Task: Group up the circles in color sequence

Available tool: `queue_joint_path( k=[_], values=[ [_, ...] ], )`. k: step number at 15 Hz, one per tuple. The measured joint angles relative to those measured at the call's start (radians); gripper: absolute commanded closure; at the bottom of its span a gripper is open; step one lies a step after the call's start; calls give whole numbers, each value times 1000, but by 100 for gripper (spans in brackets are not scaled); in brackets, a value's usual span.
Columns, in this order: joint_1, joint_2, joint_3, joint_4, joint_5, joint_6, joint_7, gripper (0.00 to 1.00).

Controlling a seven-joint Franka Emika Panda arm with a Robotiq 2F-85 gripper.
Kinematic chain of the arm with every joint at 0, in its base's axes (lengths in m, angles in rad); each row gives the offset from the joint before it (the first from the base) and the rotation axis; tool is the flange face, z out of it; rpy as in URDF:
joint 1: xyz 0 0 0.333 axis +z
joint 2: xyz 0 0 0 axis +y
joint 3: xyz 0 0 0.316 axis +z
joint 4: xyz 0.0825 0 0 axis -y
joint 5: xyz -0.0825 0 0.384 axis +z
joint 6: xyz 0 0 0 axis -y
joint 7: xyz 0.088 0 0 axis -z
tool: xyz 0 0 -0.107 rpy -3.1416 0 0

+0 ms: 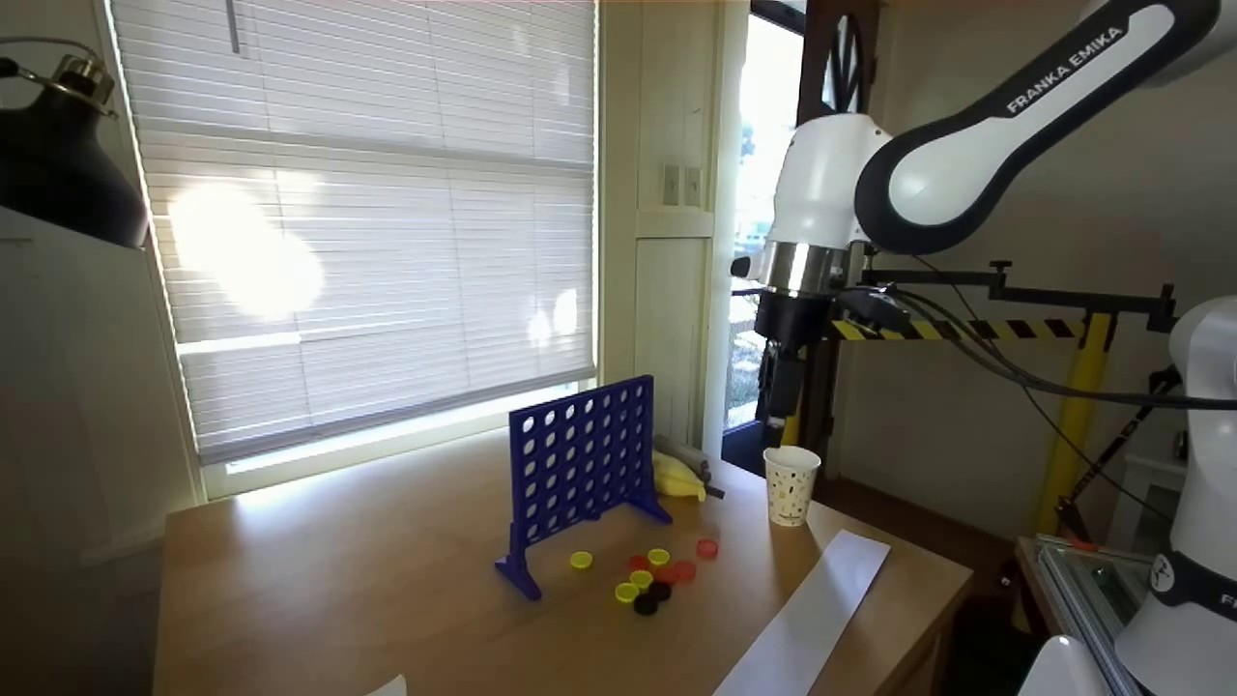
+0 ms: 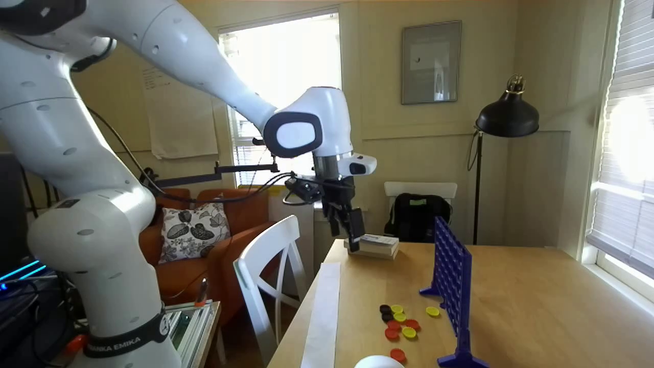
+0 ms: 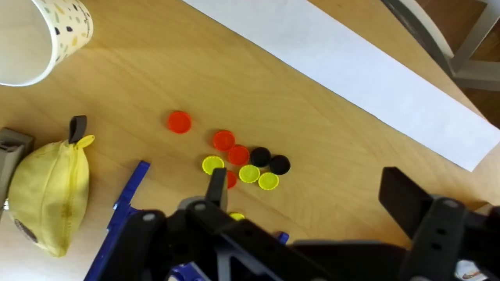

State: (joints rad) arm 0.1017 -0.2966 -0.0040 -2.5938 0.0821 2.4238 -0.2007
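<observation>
Currently we have the gripper (image 3: 305, 183) in the air, its jaws spread wide | on the table (image 1: 338, 570) we see red discs (image 3: 238, 155), yellow discs (image 3: 249, 173) and black discs (image 3: 279, 164), mostly clustered, between the blue grid (image 1: 581, 462) and the white paper strip (image 3: 343, 62)

White arm (image 2: 199, 61), black trim (image 1: 923, 239), dark cables (image 1: 1140, 397), blocky black fingers (image 3: 404, 197).

Red disc (image 3: 232, 180) partly behind gripper (image 3: 304, 190), cup (image 3: 72, 33) cropped in wrist view

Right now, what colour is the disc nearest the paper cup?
Red disc, clearest in the wrist view.
</observation>
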Motion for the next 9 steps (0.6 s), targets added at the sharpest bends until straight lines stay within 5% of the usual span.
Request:
queue_joint_path(
  k=[9],
  values=[
    [3,200,29,-7,-17,114,12,0]
  ],
)
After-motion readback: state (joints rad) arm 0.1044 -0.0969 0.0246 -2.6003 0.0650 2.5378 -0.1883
